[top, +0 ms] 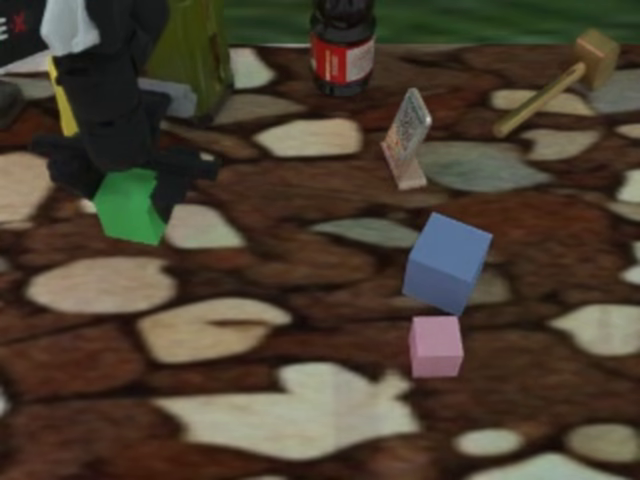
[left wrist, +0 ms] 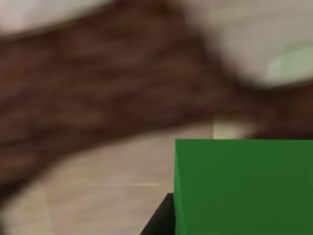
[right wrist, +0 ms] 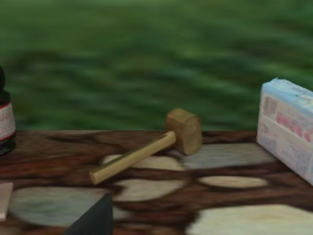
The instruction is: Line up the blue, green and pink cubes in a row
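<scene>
Stone-patterned table, green backdrop

A wooden mallet lies on the table at the far right, its head toward the far edge and its handle slanting left and nearer. A dark bottle with a red label stands at the far edge near the middle. An olive-green bottle stands at the far left. A small printed card box stands tilted between the dark bottle and the mallet, a little nearer. The tabletop shows brown with pale patches.
</scene>
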